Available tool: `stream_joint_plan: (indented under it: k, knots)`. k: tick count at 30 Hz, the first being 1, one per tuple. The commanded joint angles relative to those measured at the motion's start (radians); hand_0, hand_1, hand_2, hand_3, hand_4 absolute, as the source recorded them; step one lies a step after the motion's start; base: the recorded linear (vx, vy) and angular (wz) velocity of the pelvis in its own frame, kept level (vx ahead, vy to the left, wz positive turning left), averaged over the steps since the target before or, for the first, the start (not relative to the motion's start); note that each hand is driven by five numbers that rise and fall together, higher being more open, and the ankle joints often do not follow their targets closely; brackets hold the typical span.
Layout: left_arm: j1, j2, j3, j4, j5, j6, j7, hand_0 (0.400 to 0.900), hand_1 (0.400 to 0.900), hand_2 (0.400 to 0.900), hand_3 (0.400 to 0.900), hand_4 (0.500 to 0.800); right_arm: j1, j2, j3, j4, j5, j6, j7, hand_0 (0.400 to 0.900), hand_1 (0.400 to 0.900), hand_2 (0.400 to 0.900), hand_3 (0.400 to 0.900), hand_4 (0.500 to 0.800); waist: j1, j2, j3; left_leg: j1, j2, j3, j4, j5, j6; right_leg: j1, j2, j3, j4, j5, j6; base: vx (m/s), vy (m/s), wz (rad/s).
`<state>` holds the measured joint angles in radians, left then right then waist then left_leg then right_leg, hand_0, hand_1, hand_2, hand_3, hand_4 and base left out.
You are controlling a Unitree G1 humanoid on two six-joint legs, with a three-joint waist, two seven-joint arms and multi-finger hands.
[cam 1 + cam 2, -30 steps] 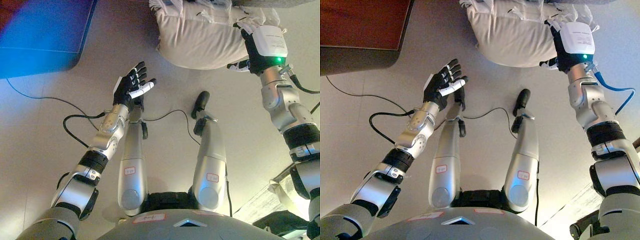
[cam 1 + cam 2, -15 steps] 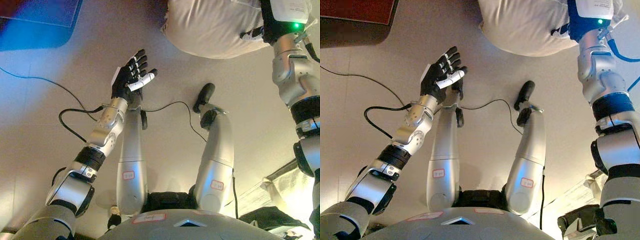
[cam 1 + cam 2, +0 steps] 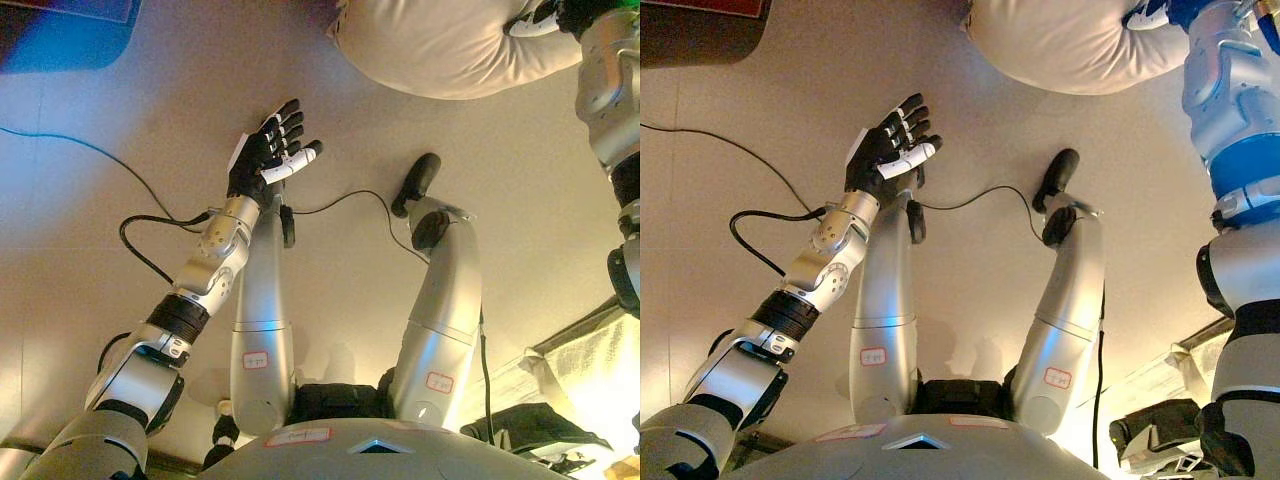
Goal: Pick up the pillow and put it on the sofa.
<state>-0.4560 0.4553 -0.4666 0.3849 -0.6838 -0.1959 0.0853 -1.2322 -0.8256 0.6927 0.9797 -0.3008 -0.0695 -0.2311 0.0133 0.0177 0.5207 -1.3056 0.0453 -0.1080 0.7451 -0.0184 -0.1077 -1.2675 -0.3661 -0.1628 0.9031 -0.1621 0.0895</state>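
Right hand pinches just the far-right edge of the cream pillow, so it could slip out, while the left hand hangs open.

Red-bordered labels with writing on the robot's legs and body.

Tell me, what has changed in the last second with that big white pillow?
The right hand and the pillow have shifted higher in the picture, so both now sit at the top edge of the view, only the pillow's lower part showing. The whole picture has shifted, so the camera moved. The left hand stays open and empty, held out over the floor as before.
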Motion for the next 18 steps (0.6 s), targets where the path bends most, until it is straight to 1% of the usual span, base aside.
stream_joint_plan:
  k: [1, 8, 18]
  knots:
    - [0.047, -0.004, 0.008, -0.096, -0.013, -0.042, -0.022, 0.9, 0.9, 0.9, 0.9, 0.8, -0.091, -0.055, 0.038, -0.059, 0.112, -0.054, 0.009, 0.4, 0.4, 0.4, 0.4, 0.5, 0.023, -0.011, -0.027, 0.062, 0.024, -0.029, 0.077, -0.172, -0.037, 0.001, 0.017, 0.015, -0.031, 0.027, 0.072, 0.0, -0.017, 0.03]
    - [0.036, -0.002, 0.002, -0.087, -0.013, -0.04, -0.026, 0.9, 0.9, 0.9, 0.9, 0.8, -0.12, -0.04, 0.049, -0.058, 0.148, -0.065, 0.021, 0.4, 0.4, 0.4, 0.4, 0.5, 0.023, -0.014, -0.029, 0.073, 0.022, -0.031, 0.056, -0.165, -0.04, 0.01, 0.017, 0.013, -0.044, 0.025, 0.073, 0.0, 0.0, 0.0]
    - [0.026, -0.007, 0.006, -0.087, -0.013, -0.045, -0.015, 0.9, 0.9, 0.9, 0.9, 0.8, -0.131, -0.027, 0.041, -0.072, 0.151, -0.063, 0.011, 0.4, 0.4, 0.4, 0.4, 0.5, 0.02, -0.015, -0.028, 0.073, 0.021, -0.025, 0.045, -0.159, -0.039, 0.013, 0.022, 0.019, -0.054, 0.027, 0.078, 0.0, 0.003, -0.01]
